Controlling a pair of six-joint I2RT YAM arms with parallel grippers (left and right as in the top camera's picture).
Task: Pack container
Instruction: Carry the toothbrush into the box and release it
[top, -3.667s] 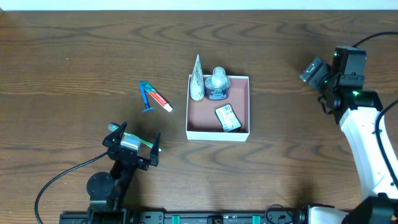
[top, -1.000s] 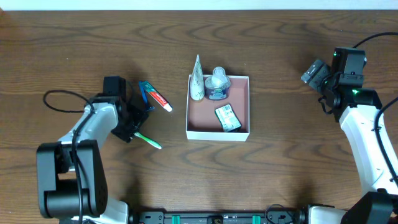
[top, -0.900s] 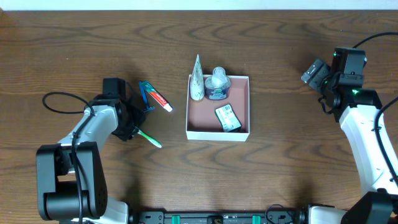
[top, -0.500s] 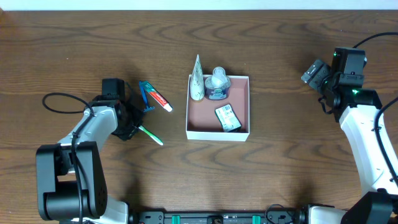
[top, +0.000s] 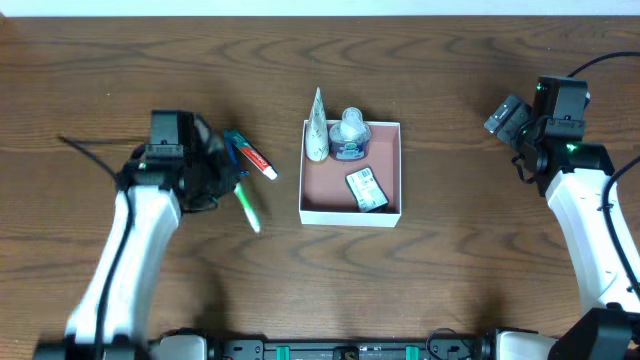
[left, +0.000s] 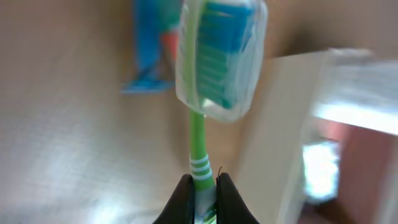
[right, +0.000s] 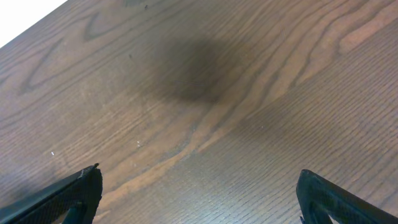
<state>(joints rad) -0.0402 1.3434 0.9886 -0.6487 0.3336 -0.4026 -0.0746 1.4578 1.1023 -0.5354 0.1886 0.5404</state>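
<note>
— Where is the left arm?
— Left of the overhead frame, stretched up from the bottom edge, its left gripper (left: 202, 186) pinched tight on a green toothbrush (left: 198, 144).
— And the right arm?
— Upper right, elbow bent, right gripper (top: 504, 113) spread wide.

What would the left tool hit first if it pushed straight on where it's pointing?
The left tool leads with its held toothbrush; probably bare table comes first, with the razor just left of that line and the container wall to the right. Depth is unclear.
</note>
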